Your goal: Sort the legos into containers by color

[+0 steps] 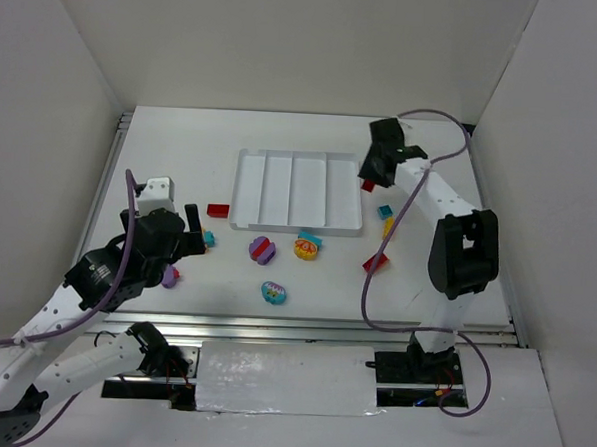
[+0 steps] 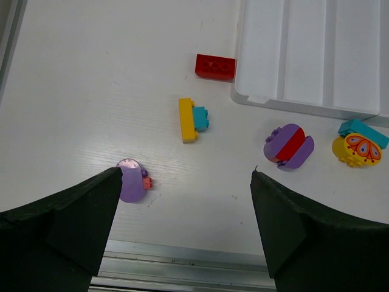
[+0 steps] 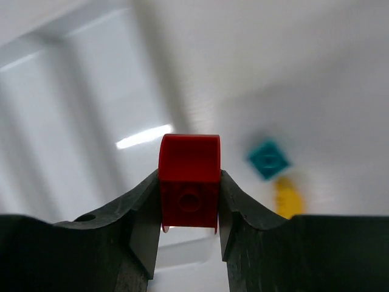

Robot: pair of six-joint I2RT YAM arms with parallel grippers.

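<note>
A shallow white plastic tray lies at frame centre, with a red rectangular plastic brick beside its lower-left corner and a round purple plastic piece below.

open tray top, legos along near rim

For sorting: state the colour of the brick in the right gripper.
The brick is red; right wrist view shows it best.

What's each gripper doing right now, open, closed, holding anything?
Left gripper: open, holding nothing.
Right gripper: closed on a red lego.
</note>
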